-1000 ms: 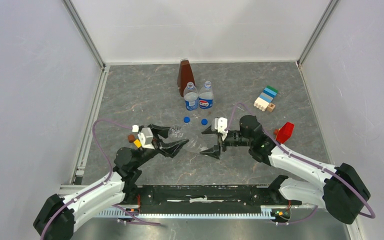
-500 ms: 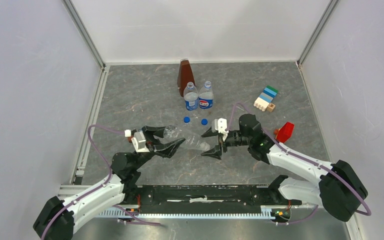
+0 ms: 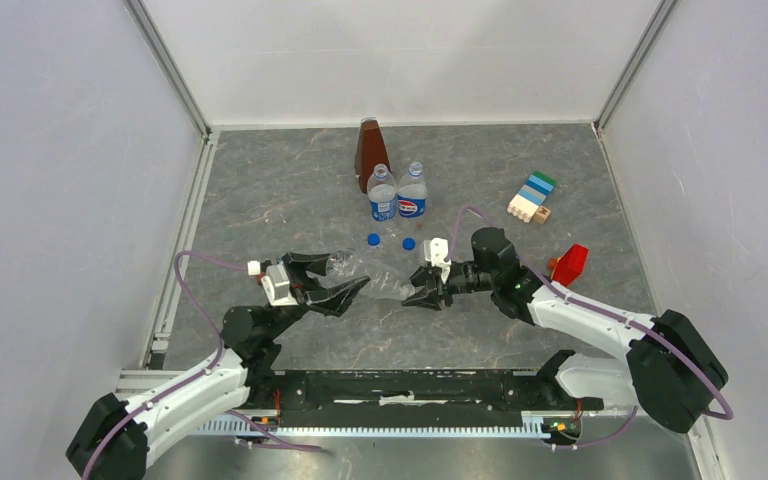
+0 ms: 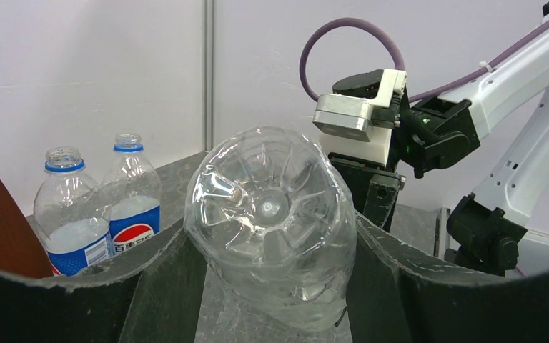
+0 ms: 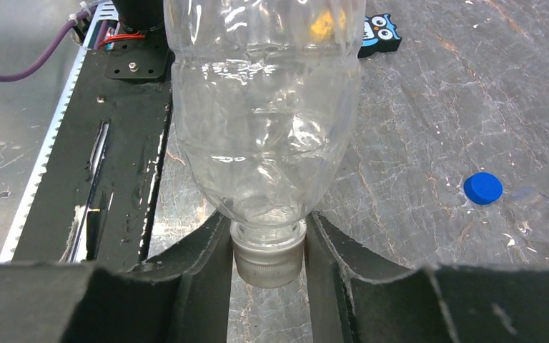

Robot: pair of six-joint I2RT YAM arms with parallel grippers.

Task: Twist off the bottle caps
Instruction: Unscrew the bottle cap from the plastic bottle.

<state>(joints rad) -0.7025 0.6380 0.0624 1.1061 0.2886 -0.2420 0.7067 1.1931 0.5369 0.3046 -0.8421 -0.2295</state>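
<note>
The unlabelled bottle is clear, ribbed and crumpled. It is held off the table just 6 o'clock of centre in the top view, lying sideways with its neck toward 3 o'clock. The left gripper is clamped across its body near the base, and the left wrist view shows the star-moulded bottom wedged between both fingers. Its white cap is ridged and pale. Any mark on it cannot be made out, perhaps because only the side wall shows. The right gripper is closed on that cap, with a finger pressed on each side.

The two labelled bottles stand upright and uncapped at 12 o'clock of the held one, just in front of the brown pyramid. Two loose blue caps lie on the table between them and the grippers.

A second ago the right fingers gaped wide and around the neck of the bottle. The bottle itself sat slightly further toward 3 o'clock. Half a second ago its neck lay between the right jaws, which were not yet closed.
</note>
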